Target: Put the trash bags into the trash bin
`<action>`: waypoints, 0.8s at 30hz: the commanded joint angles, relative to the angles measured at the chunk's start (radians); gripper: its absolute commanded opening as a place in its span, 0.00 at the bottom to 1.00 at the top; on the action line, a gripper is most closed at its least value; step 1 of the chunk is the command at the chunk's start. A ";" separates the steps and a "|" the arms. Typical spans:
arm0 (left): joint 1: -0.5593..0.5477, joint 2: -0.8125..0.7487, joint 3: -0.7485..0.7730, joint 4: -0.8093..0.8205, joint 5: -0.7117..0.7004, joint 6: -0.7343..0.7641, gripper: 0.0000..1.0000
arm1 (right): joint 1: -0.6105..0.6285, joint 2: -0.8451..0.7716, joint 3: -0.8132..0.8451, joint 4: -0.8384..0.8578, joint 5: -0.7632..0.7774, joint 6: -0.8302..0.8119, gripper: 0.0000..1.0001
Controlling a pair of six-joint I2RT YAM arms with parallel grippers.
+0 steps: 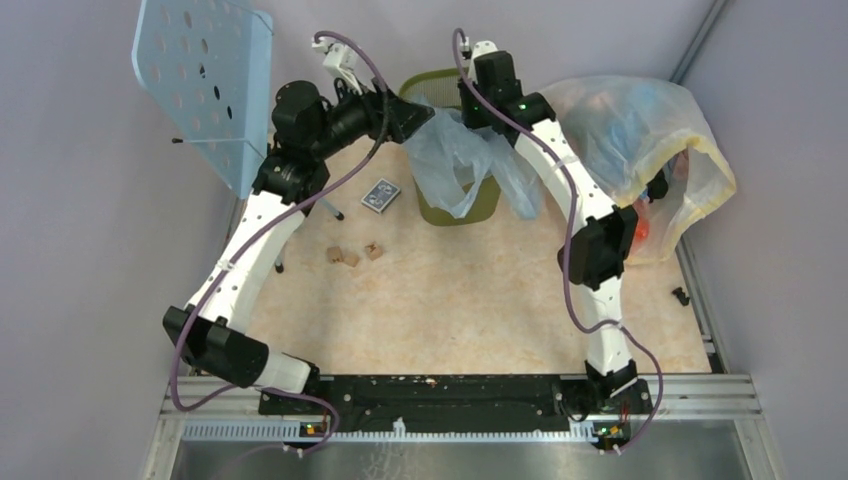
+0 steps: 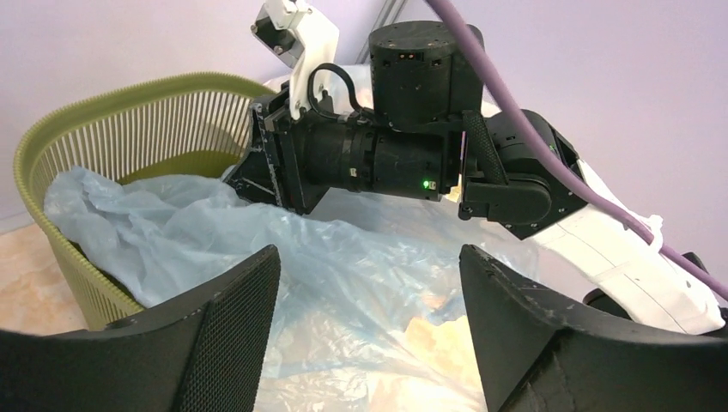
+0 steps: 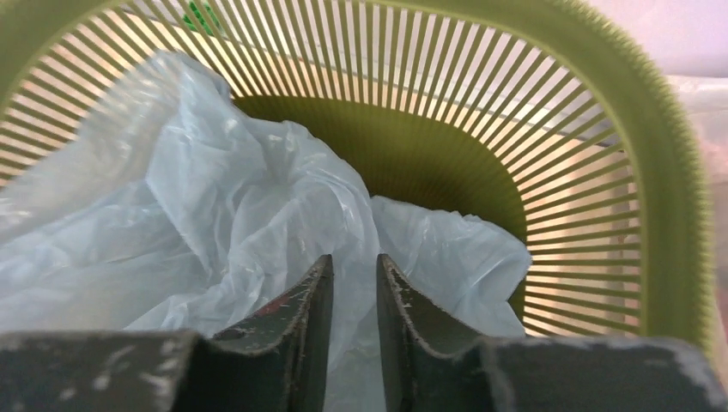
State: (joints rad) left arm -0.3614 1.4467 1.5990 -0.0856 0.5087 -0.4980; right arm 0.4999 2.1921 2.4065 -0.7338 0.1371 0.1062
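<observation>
The olive-green trash bin (image 1: 470, 208) stands at the back middle of the table. A pale blue trash bag (image 1: 460, 160) hangs partly inside it and spills over its front rim. In the top view my left gripper (image 1: 425, 118) is at the bin's left rim. In the left wrist view it (image 2: 371, 251) is open, with the bag (image 2: 215, 232) lying beyond its fingers, apart from them. My right gripper (image 3: 354, 259) hangs over the bin's (image 3: 652, 172) mouth. Its jaws are nearly together, with the bag (image 3: 215, 197) beyond them and nothing between them.
A big clear-yellowish sack (image 1: 640, 140) of coloured items lies right of the bin, against the right arm. A blue perforated panel (image 1: 205, 80) stands at the back left. A card deck (image 1: 381, 195) and small brown blocks (image 1: 350, 255) lie in front of the bin's left side.
</observation>
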 commanded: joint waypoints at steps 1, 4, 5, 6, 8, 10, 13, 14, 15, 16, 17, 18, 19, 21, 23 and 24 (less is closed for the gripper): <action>-0.001 -0.050 0.016 0.042 0.022 0.045 0.83 | 0.007 -0.150 0.078 0.042 -0.013 -0.003 0.28; -0.034 -0.030 0.061 -0.074 -0.011 0.123 0.87 | 0.006 -0.207 0.073 0.046 -0.020 -0.001 0.37; -0.045 -0.029 0.062 -0.097 -0.041 0.150 0.89 | 0.006 -0.227 0.066 0.042 -0.018 0.000 0.40; -0.052 -0.030 0.056 -0.109 -0.069 0.167 0.92 | 0.006 -0.251 0.052 0.042 -0.011 0.000 0.44; -0.054 -0.032 0.041 -0.124 -0.120 0.183 0.95 | 0.007 -0.310 -0.002 0.049 0.012 0.004 0.52; -0.054 -0.030 0.039 -0.142 -0.179 0.194 0.95 | 0.006 -0.360 -0.068 0.058 0.049 0.004 0.58; -0.054 -0.037 0.029 -0.141 -0.226 0.202 0.95 | 0.003 -0.402 -0.121 0.042 0.129 0.002 0.61; -0.054 -0.041 0.021 -0.132 -0.228 0.200 0.94 | -0.003 -0.408 -0.125 0.023 0.143 0.006 0.61; -0.054 -0.045 0.012 -0.121 -0.223 0.193 0.94 | -0.011 -0.408 -0.123 0.006 0.142 0.015 0.62; -0.054 -0.051 0.002 -0.104 -0.210 0.186 0.94 | -0.018 -0.409 -0.121 -0.013 0.132 0.024 0.63; -0.054 -0.055 -0.009 -0.084 -0.179 0.178 0.94 | -0.024 -0.409 -0.121 -0.026 0.118 0.033 0.64; -0.054 -0.058 -0.020 -0.060 -0.142 0.171 0.95 | -0.025 -0.412 -0.123 -0.038 0.105 0.037 0.65; -0.058 -0.060 -0.027 -0.041 -0.108 0.167 0.95 | -0.026 -0.417 -0.126 -0.045 0.085 0.038 0.67; -0.073 -0.058 -0.027 -0.020 -0.072 0.187 0.97 | -0.027 -0.432 -0.137 -0.053 0.041 0.043 0.69; -0.102 -0.058 -0.016 -0.015 -0.074 0.225 0.99 | -0.027 -0.449 -0.140 -0.069 0.008 0.053 0.71; -0.115 -0.060 -0.011 -0.013 -0.074 0.245 0.99 | -0.025 -0.457 -0.139 -0.080 -0.006 0.059 0.72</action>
State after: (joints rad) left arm -0.4324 1.4220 1.5738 -0.1940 0.3832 -0.3164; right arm 0.4767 1.7737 2.2681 -0.7647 0.1986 0.1364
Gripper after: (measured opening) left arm 0.980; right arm 0.702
